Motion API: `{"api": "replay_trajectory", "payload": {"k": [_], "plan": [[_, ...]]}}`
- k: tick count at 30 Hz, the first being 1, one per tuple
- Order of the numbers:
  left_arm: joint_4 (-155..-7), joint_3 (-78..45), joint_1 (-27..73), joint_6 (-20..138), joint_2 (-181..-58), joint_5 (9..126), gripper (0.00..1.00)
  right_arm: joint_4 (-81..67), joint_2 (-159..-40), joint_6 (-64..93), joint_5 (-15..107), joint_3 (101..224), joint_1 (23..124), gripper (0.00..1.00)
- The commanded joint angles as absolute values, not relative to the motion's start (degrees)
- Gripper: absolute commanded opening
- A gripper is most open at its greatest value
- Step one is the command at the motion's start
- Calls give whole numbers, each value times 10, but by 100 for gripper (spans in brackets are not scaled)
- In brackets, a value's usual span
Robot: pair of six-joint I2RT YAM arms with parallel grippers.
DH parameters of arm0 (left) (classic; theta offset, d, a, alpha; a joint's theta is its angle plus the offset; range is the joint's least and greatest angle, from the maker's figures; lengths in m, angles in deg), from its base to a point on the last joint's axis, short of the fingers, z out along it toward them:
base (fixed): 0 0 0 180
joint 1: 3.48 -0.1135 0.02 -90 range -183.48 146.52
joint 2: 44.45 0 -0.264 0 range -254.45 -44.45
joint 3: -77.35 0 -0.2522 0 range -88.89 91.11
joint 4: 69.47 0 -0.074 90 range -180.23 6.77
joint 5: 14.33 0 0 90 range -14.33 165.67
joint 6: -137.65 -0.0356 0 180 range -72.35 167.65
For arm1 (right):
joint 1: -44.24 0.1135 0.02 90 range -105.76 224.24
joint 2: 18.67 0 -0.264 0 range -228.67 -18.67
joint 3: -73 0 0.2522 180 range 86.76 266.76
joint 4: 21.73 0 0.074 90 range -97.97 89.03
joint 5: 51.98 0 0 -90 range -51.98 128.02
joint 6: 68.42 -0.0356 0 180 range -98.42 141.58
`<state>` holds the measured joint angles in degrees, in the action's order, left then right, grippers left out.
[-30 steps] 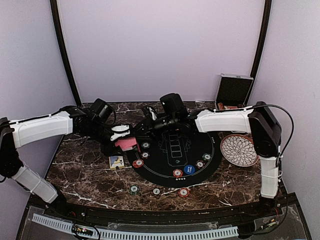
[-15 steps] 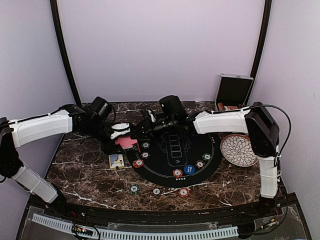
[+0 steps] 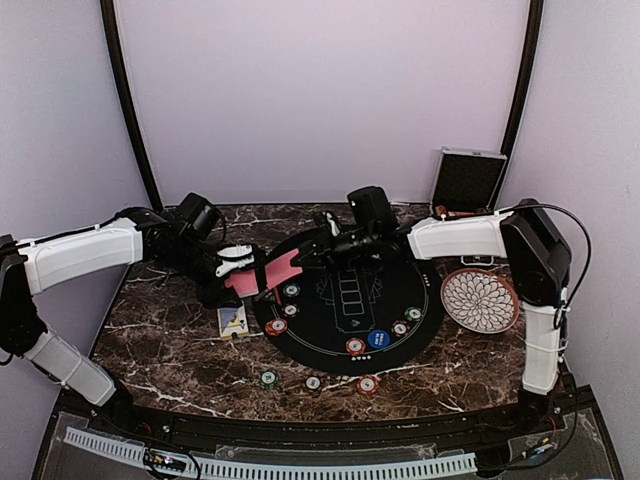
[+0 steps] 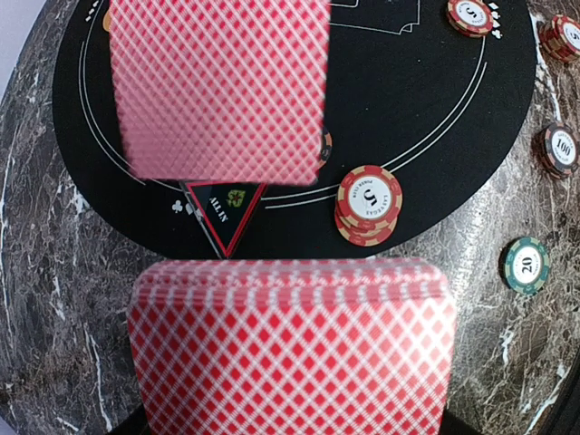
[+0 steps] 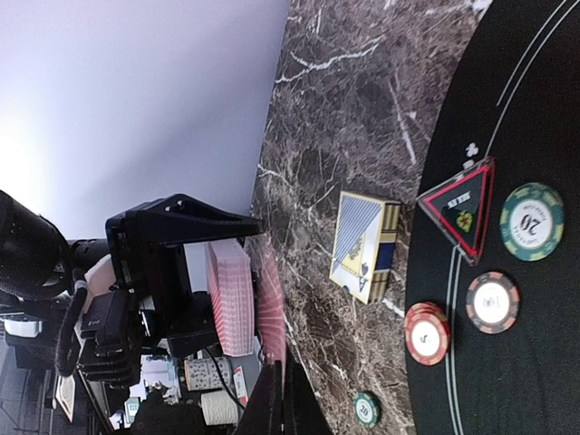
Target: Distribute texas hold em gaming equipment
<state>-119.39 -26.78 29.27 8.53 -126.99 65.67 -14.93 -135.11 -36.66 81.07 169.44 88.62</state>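
The left hand (image 3: 230, 272) is gripping the deck (image 4: 292, 353) at the mat's (image 3: 400, 335) far-left edge. The right hand (image 3: 308, 257), pinched shut on one red-backed card (image 3: 281, 268), is holding it just right of the deck, over the mat.

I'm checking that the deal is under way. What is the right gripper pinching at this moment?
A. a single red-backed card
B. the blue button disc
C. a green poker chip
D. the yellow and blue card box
A: the right gripper is shut on one red-backed card, which hangs above the mat, apart from the deck held in the left gripper.
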Motion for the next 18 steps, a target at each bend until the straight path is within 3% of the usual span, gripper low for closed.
{"api": "replay_trajectory", "payload": {"k": [1, 18], "plan": [[-1205, -274, 286, 91, -1247, 652, 19, -137, -1336, -341, 806, 1692, 861, 0], [-1216, -284, 283, 103, -1230, 641, 16, -163, -1516, -375, 777, 1840, 855, 0]]}}
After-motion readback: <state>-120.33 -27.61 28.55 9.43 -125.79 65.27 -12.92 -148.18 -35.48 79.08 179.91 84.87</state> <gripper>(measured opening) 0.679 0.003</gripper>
